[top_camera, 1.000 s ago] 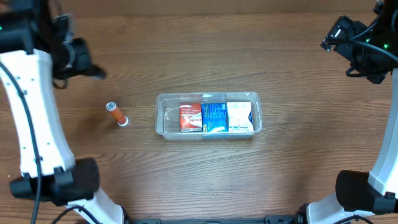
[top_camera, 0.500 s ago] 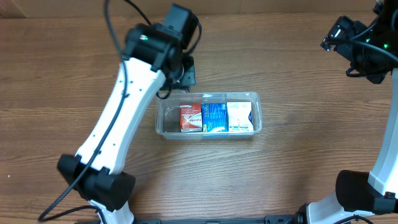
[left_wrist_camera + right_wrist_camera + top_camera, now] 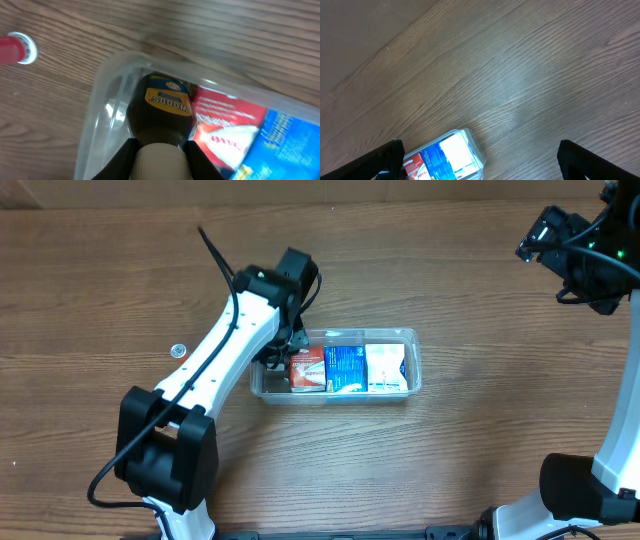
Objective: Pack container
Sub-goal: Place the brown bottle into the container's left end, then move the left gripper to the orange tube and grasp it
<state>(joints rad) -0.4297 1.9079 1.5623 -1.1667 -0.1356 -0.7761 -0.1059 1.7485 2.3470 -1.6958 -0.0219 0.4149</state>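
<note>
The clear plastic container [image 3: 414, 362] lies at mid-table and holds a red box [image 3: 307, 369], a blue box [image 3: 346, 369] and a white box [image 3: 385, 368] side by side. My left gripper [image 3: 281, 352] is down in the container's left end, shut on the white cap of a dark brown bottle [image 3: 162, 107] with a yellow "WOODS" label. The bottle lies between the container's wall [image 3: 100, 85] and the red box [image 3: 225, 125]. My right gripper [image 3: 560, 242] is open and empty, high at the far right, well away from the container [image 3: 477, 150].
A small red tube with a white cap [image 3: 16, 48] sits on the wooden table left of the container; in the overhead view it shows as a small pale round thing [image 3: 179, 351]. The left arm stretches diagonally over the table's left half.
The left arm swung from the far left edge over to the container and lowered into its left end. The small tube stayed where it was. The right arm has not moved.
</note>
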